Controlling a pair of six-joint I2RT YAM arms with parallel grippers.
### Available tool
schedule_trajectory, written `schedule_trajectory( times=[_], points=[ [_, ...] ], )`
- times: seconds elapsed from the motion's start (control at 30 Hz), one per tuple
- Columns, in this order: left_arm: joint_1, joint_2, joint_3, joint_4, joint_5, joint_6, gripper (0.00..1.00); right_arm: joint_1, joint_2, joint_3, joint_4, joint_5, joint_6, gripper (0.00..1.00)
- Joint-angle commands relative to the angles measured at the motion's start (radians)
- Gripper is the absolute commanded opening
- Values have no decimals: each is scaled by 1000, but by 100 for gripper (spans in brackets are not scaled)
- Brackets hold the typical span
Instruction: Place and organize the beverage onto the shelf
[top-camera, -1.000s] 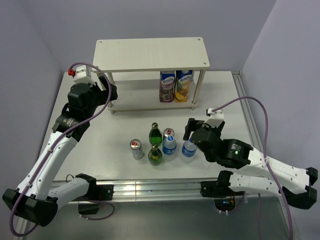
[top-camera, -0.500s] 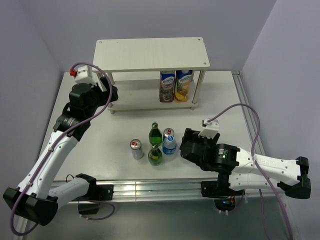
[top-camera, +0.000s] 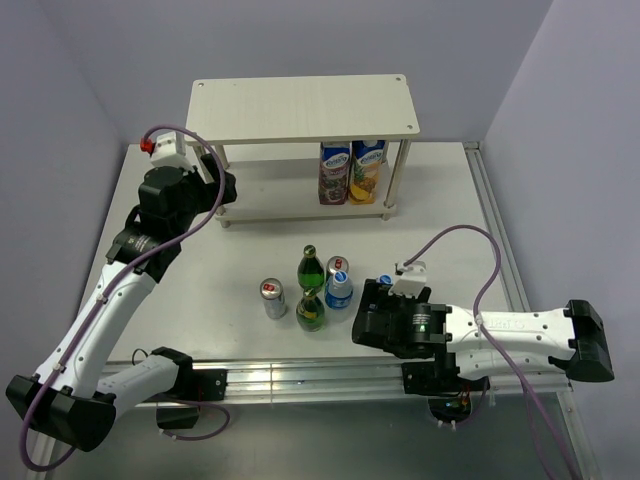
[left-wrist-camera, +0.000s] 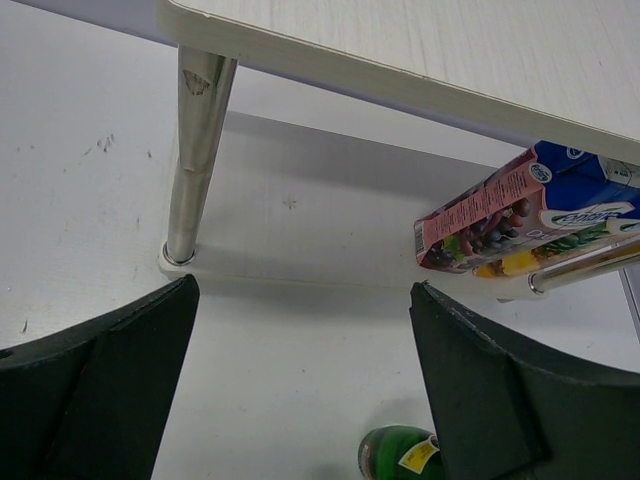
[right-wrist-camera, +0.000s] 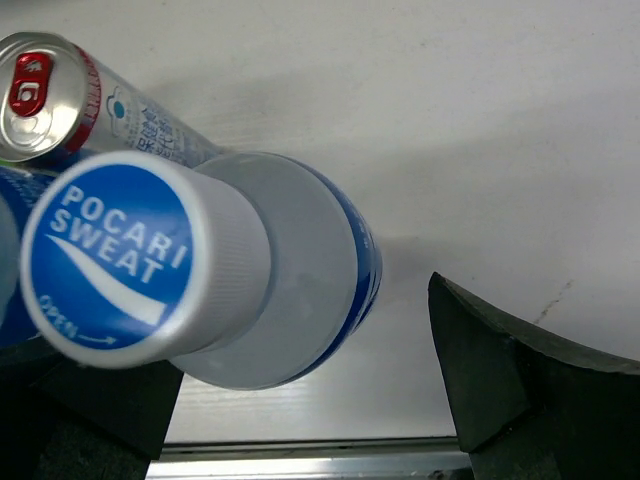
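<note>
1. Right gripper (right-wrist-camera: 300, 340): low over the near right part of the table (top-camera: 450, 200). Its fingers stand wide apart on either side of item 2, with open space between the bottle and one finger.
2. Pocari Sweat bottle (right-wrist-camera: 290, 260): upright, with a blue cap and a blue label. It is between the right fingers and mostly hidden under the arm in the top view.
3. Cluster just left of item 2, all upright on the table:
   - front green bottle (top-camera: 311, 314)
   - silver can (top-camera: 272, 297), red-marked top, to its left
   - second blue-capped bottle (top-camera: 339, 285), to its right
   - rear green bottle (top-camera: 310, 266), behind
4. Left gripper (left-wrist-camera: 302, 310): held above the table near the shelf's left front leg. Its fingers are spread wide and hold nothing.
5. Shelf (top-camera: 300, 110): two-tier rack of pale boards on silver metal legs, at the far side of the table.
6. On the lower tier, at the right end: a purple juice carton (top-camera: 334, 173) and a yellow juice carton (top-camera: 366, 170), upright and side by side.
</note>
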Motion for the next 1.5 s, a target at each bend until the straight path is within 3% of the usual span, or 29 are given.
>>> schedule_trajectory(
  times=[0.0,0.17,0.23,0.37,0.43,0.5,0.57,0.7,0.77,0.83,0.9,1.0,1.17,1.27,1.37,1.47],
  points=[
    [-7,0,0,10,10,18,93,6,17,-40,35,88,96,100],
    [-18,3,0,4,4,19,93,7,60,-43,52,159,148,99],
    [-18,3,3,7,4,19,93,6,85,-30,74,195,130,93],
    [-19,2,2,-2,-11,21,93,6,134,-4,80,232,126,51],
    [-24,0,3,-1,-13,23,93,7,160,15,74,243,125,41],
    [-24,-2,3,0,-16,23,93,7,163,51,42,246,107,14],
    [-24,0,8,-5,-16,23,93,7,154,127,-12,260,81,7],
    [-24,2,15,-14,-14,21,93,7,98,325,-109,335,-51,1],
    [-24,-2,15,-17,-20,20,93,7,76,462,-91,378,-194,1],
    [-24,-3,15,-17,-20,19,93,-5,45,572,28,404,-518,0],
    [-24,-3,15,-20,-17,18,93,-37,16,617,309,359,-878,0],
    [-24,-5,20,-25,-25,19,93,-157,16,733,533,191,-1095,0],
    [-22,-14,15,-27,-34,23,93,-350,154,969,600,47,-1260,0],
    [-24,-14,18,-30,-31,23,93,-474,321,1150,594,-66,-1328,0],
    [-24,-12,21,-31,-31,23,93,-577,492,1465,533,-138,-1358,0],
    [-24,-17,18,-30,-28,23,93,-652,652,1659,465,-171,-1378,0]
  ],
)
